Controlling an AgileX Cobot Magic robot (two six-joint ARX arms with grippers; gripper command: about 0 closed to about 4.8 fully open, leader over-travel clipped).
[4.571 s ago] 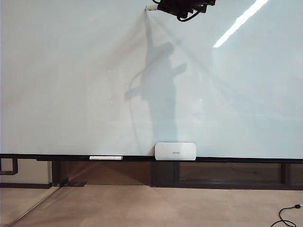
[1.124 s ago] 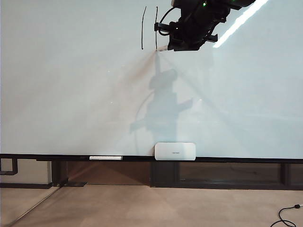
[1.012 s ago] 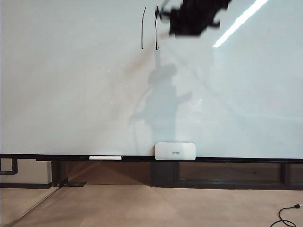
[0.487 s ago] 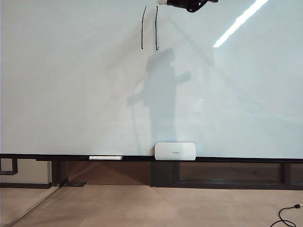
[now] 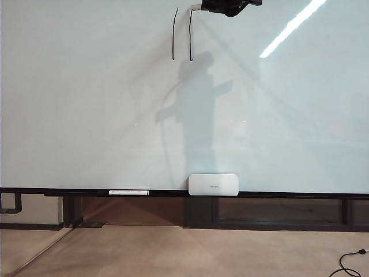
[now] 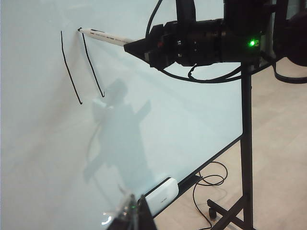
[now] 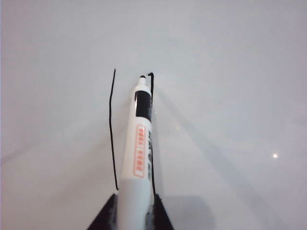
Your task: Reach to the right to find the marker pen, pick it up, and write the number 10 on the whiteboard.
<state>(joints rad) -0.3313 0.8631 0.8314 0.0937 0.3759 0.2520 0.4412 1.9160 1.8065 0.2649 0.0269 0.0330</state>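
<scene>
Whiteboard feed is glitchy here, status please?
Right pincer shut on pen, tip at second stroke's top. Left pincer idle, low. Two strokes drawn. Nothing blocking.

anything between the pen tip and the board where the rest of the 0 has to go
Nothing visible. The right gripper holds the marker pen with its tip by the top of the second stroke. The whiteboard to the right of that stroke is bare. The left gripper is well below.

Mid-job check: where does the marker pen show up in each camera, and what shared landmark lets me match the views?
Exterior view: marker pen at the top edge, in the right claw, tip at the second stroke's top.
Left wrist view: the pen juts from the right claw toward the whiteboard.
Right wrist view: the pen fills the centre.
Shared landmark: the two black strokes.
</scene>
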